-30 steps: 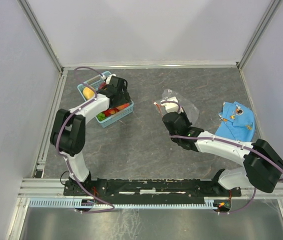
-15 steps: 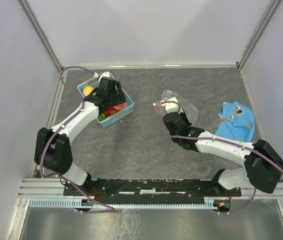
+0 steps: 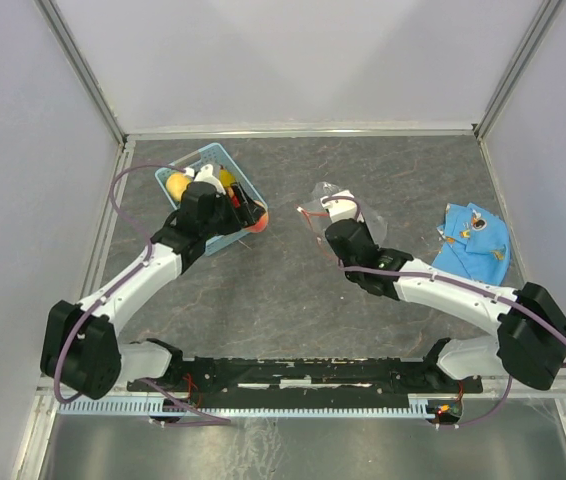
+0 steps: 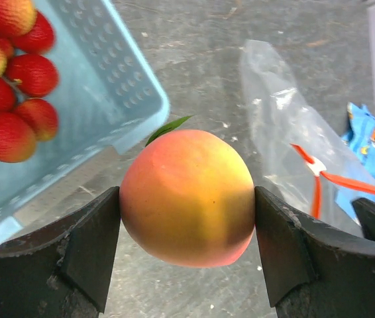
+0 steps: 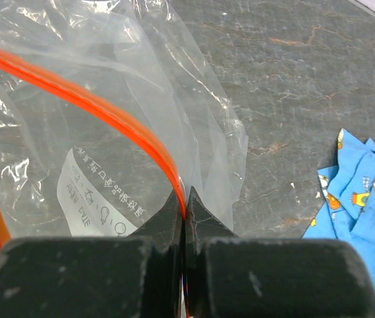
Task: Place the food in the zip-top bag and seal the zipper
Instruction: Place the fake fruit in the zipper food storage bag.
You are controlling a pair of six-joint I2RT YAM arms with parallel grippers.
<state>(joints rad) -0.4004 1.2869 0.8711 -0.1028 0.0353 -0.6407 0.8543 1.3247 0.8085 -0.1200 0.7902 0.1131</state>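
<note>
My left gripper (image 4: 187, 228) is shut on an orange-yellow peach (image 4: 187, 197), held above the table just right of the light blue basket (image 4: 101, 93). Small red-yellow fruits lie in the basket. From above, the peach (image 3: 259, 223) hangs past the basket's right corner, and a yellow fruit (image 3: 177, 184) sits at the basket's far end. The clear zip-top bag (image 5: 108, 59) lies mid-table. My right gripper (image 5: 185, 212) is shut on its red-orange zipper (image 5: 108, 109), lifting that edge. The bag (image 4: 287, 132) lies ahead of the peach to the right.
A blue printed cloth (image 3: 473, 240) lies at the right of the table, also visible as the cloth (image 5: 360, 199) beside the bag. Grey walls enclose the table on three sides. The basket (image 3: 178, 168) stands at the back left.
My left arm has swung out of the basket toward the right, carrying the peach clear of the rim. The right gripper has shifted the bag's edge slightly left and back.
</note>
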